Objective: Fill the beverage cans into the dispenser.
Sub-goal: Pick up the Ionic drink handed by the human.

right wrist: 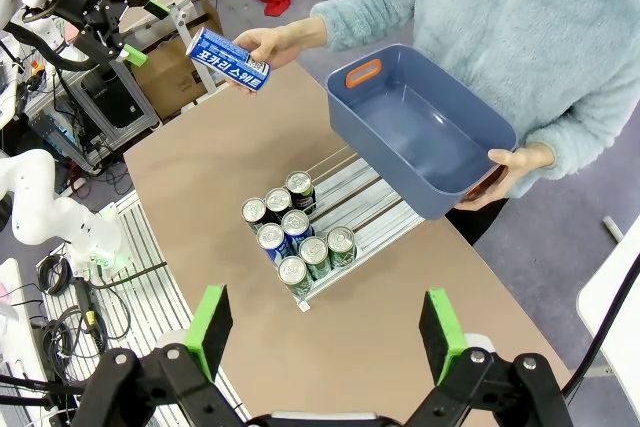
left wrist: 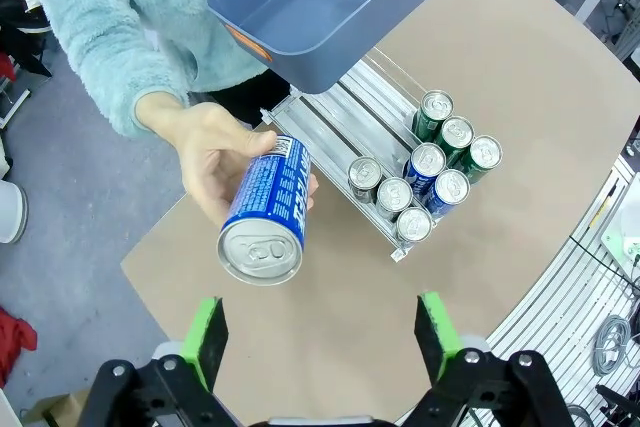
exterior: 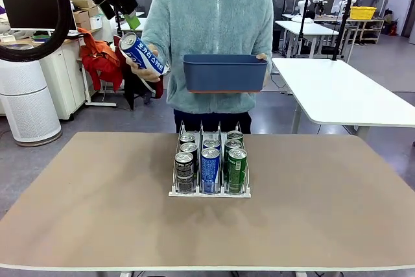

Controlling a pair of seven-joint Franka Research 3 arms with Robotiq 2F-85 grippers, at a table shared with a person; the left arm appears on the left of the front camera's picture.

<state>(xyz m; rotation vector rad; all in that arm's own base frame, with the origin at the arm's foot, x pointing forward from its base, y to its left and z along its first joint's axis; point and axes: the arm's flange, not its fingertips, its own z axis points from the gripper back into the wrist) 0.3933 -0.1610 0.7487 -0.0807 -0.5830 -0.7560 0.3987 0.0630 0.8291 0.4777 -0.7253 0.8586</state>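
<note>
- Handover step: person's hand (left wrist: 205, 152) offered a blue-and-white can (left wrist: 266, 210) to my left end effector (left wrist: 320, 332), released.
- Right end effector (right wrist: 325, 332) released too.
- Next, I judged: clench on can, drop into dispenser (exterior: 210, 192).

Person offering blue-and-white can (exterior: 141, 54), blue bin (exterior: 224, 73) in other hand, dispenser (exterior: 210, 192) holding eight cans

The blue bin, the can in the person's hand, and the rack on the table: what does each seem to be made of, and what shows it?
Blue bin: probably moulded plastic, matte, with smooth rounded walls.
Can: apparently aluminium, with a shiny silver top and printed blue-and-white body.
Rack: seemingly silvery metal with thin wire dividers.
</note>
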